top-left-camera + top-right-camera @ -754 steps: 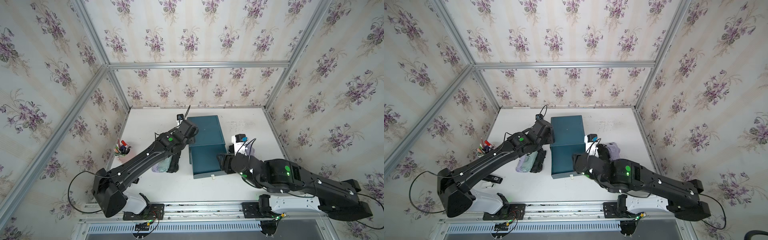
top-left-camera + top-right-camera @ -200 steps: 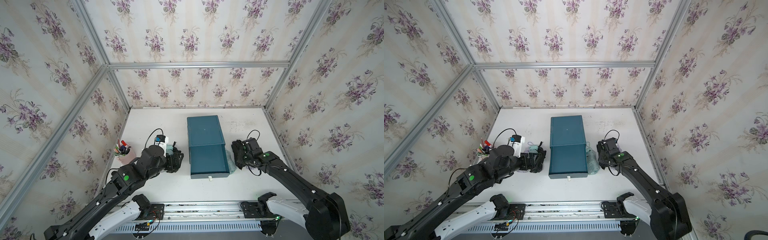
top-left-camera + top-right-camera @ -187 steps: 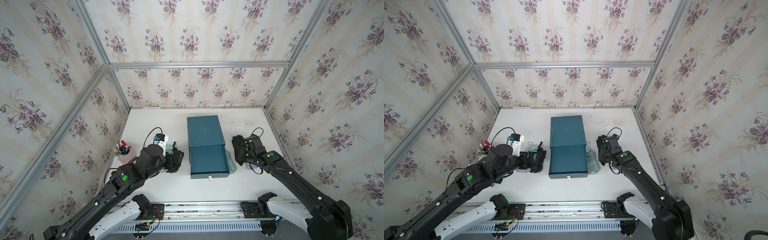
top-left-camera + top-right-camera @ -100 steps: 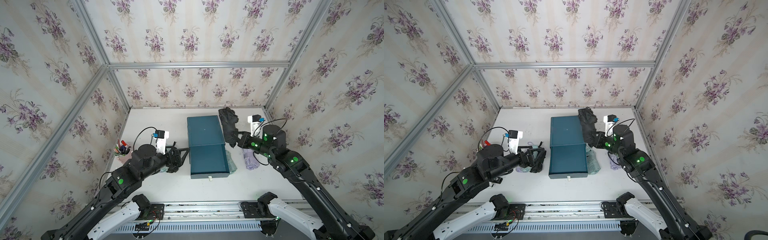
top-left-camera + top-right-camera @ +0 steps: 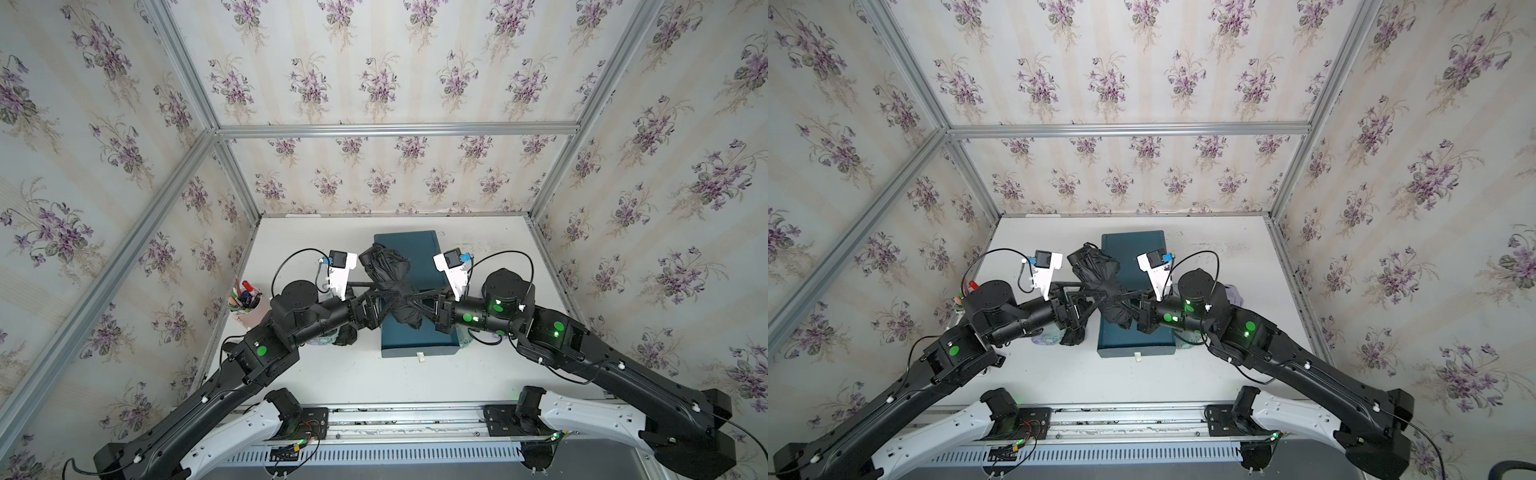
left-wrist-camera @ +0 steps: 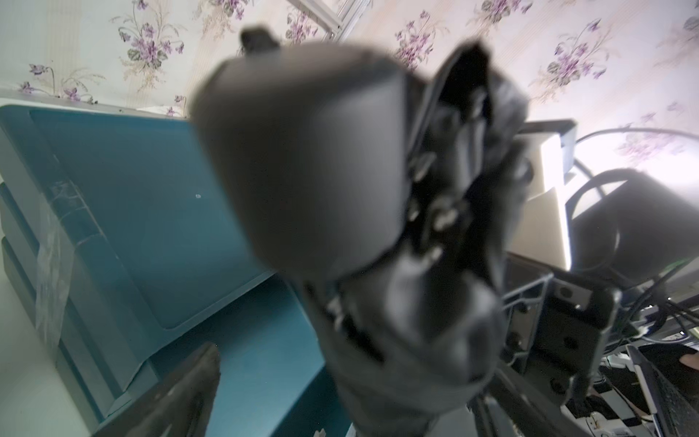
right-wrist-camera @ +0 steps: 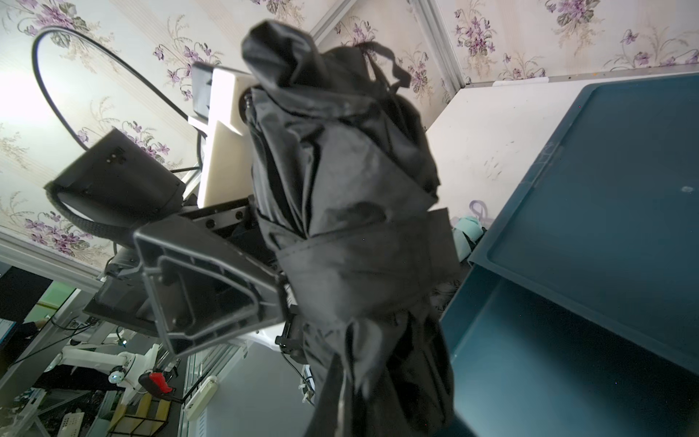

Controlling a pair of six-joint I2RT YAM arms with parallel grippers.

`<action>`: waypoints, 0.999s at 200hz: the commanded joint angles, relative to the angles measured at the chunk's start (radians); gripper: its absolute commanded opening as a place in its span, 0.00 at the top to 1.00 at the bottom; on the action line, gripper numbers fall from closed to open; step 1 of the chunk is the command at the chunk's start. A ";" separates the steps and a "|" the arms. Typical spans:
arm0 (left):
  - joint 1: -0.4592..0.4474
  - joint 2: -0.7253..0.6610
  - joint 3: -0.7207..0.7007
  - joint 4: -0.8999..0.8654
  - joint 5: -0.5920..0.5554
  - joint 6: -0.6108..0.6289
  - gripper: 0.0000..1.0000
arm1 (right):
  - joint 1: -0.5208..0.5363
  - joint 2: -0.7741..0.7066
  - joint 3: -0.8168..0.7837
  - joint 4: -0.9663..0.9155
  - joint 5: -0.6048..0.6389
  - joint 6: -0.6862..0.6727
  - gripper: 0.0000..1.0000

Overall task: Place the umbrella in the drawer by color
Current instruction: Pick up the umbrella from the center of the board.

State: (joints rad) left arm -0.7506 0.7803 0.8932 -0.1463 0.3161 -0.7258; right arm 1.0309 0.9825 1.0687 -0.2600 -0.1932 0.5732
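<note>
Umbrella [image 5: 388, 270] risen above drawer [image 5: 415, 352], clenched in right fingers [image 5: 426, 298]; left fingers [image 7: 212, 287] splayed, seemingly astride.

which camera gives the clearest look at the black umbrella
The right wrist view: the black umbrella fills the frame in sharp focus, folds and strap visible. The left wrist view has it close but badly blurred. Both top views show the umbrella small and dark, over the teal drawer unit.

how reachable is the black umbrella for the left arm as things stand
Likely yes: the left gripper, jaws open, is right beside the black umbrella that the right gripper holds over the teal drawer, with nothing between them.
</note>
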 commanded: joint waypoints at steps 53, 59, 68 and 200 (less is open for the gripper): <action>0.006 0.024 0.007 0.068 0.036 -0.015 0.35 | 0.055 0.023 -0.026 0.111 0.081 0.033 1.00; 0.008 0.032 0.011 0.069 0.037 -0.020 0.43 | 0.055 0.024 -0.028 0.106 0.084 0.038 1.00; 0.010 0.042 0.018 0.072 0.075 -0.027 0.54 | 0.055 0.024 -0.029 0.100 0.090 0.047 0.97; 0.221 0.205 -0.146 0.861 0.669 -0.555 0.94 | -0.012 -0.132 -0.113 -0.005 -0.088 0.043 0.06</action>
State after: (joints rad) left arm -0.5262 0.9825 0.7506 0.4320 0.8684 -1.1625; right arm 1.0401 0.8562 0.9684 -0.2810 -0.2146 0.6060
